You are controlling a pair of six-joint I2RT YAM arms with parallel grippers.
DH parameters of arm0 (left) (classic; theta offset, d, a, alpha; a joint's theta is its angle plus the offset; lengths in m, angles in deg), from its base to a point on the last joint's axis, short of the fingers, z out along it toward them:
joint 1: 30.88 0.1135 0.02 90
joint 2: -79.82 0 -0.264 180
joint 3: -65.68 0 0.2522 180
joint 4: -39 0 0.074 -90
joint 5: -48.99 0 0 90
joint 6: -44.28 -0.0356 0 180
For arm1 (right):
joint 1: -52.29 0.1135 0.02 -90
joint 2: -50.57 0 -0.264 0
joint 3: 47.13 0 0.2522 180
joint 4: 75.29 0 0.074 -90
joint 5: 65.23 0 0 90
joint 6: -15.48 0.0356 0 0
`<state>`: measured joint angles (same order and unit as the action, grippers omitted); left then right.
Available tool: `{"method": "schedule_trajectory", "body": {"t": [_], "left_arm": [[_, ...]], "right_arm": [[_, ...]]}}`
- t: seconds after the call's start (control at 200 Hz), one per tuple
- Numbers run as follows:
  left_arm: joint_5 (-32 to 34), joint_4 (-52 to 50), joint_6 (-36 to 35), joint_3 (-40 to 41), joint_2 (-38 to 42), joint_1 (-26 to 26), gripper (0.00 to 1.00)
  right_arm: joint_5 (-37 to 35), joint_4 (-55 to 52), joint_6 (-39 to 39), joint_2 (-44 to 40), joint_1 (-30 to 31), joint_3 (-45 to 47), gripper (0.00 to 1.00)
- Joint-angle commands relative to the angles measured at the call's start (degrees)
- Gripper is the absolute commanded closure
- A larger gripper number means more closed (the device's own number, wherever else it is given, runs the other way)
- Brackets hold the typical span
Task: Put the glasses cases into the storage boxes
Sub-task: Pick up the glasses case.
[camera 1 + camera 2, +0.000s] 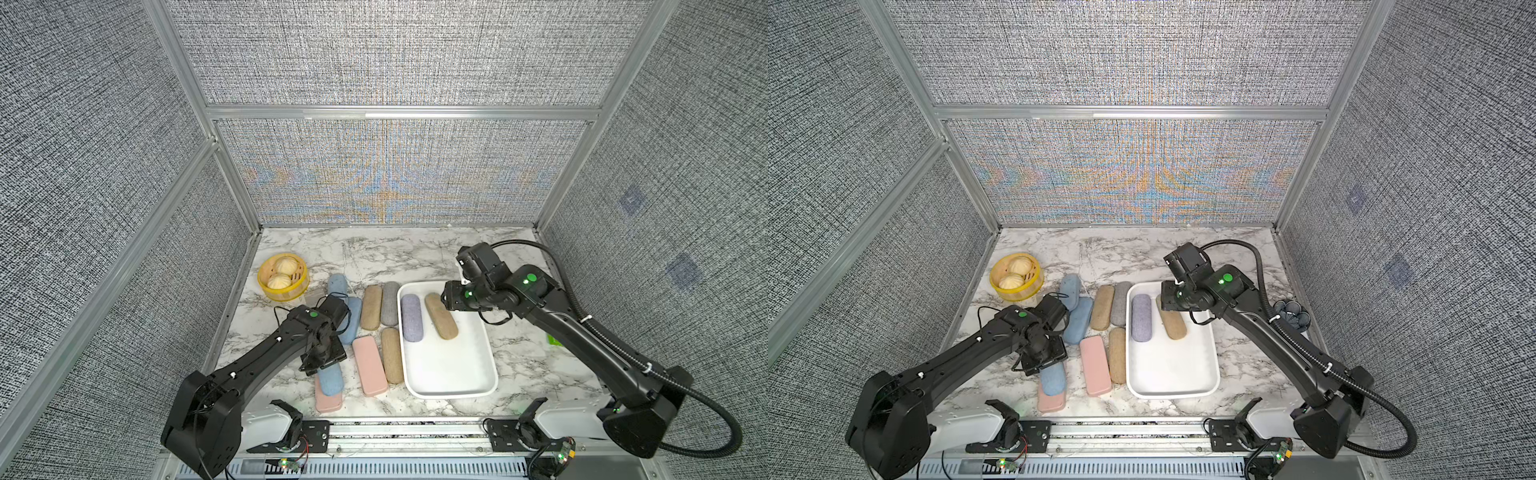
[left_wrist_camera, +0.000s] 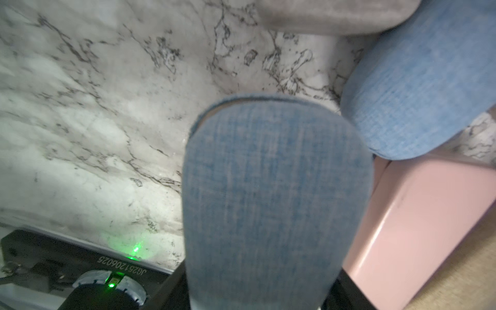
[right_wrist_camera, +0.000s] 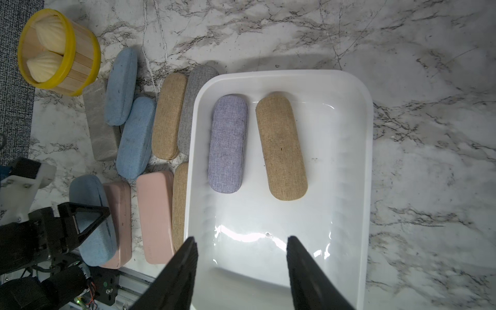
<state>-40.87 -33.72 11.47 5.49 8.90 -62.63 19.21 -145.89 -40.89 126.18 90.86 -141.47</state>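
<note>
Marble table (image 1: 374, 257); blue case (image 1: 330, 380) at its 7 o'clock, against pink case (image 1: 328, 401); left gripper (image 3: 90, 225) clamped across it. Pick step, I judge; next calls for a lift, then carry toward 3 o'clock. At 4 o'clock tray (image 1: 449, 365) holds lavender case (image 3: 228, 145), tan case (image 3: 281, 147). Over it right gripper (image 3: 241, 247), jaws apart, empty.

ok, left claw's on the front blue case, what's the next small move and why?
Probably lift the light blue case with the left claw. It straddles the case in the left wrist view, closed on its sides, and the case overlaps a pink case. The right claw hangs open and empty over the white tray.
</note>
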Motion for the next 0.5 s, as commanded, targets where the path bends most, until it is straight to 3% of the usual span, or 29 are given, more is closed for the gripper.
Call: {"method": "schedule_trajectory", "body": {"t": [0.0, 0.225, 0.495], "left_arm": [[1.6, -2.6, -0.5, -2.6, 1.0, -0.2, 0.43], [1.9, -3.9, -2.7, -16.3, -2.3, -0.6, 0.44], [0.1, -2.1, -5.9, -41.1, -22.5, -7.2, 0.43]], "right_arm": [[-2.6, -0.4, 0.1, -1.1, -0.3, -0.1, 0.45], [-4.4, -2.8, 1.3, -3.5, -3.7, -1.0, 0.45], [-3.1, -6.7, 3.3, -8.4, -13.3, 3.0, 0.45]]}}
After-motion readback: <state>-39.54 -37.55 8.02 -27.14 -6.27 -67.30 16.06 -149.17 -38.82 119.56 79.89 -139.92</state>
